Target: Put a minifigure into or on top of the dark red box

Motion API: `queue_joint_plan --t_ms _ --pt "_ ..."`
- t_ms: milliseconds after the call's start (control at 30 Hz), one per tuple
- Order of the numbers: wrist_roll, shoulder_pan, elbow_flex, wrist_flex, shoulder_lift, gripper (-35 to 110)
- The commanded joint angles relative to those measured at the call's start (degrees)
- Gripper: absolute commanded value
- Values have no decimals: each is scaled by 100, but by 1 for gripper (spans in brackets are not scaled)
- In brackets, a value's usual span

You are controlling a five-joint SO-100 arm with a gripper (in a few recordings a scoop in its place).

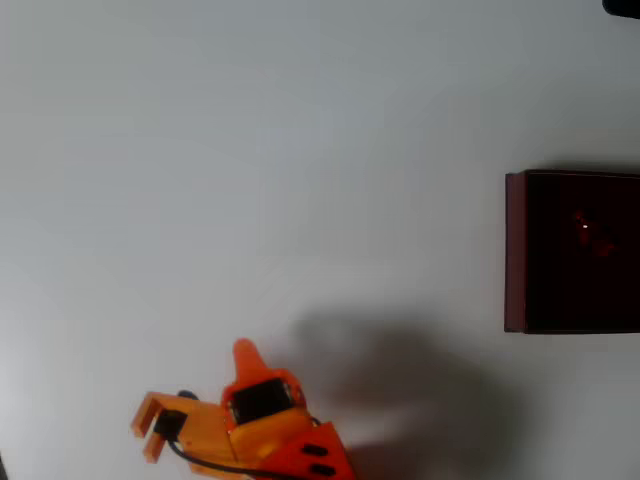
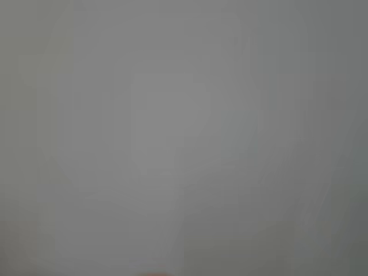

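Minifigure shows as a faint red speck inside the dark red box at the bench's right edge. Orange gripper sits near the bottom edge, well apart; whether its jaws are apart is unclear. Placement looks finished, so nothing further seems needed.

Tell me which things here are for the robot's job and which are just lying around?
For the job:
- dark red box, at the overhead view's right edge
- small red thing inside it, likely the minifigure
- orange gripper, bottom left

Just there:
- white table
- dark object, top right corner
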Motion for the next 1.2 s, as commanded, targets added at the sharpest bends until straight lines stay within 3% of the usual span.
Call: queue_joint_plan --t_ms 0,467,700,833,1167 --pt "-158 -53 79 299 53 0" --pt "-527 -246 44 949 53 0" --pt "-844 -439 44 949 70 12" --pt "-879 -483 44 949 79 0" --pt "-923 -545 44 949 79 7"
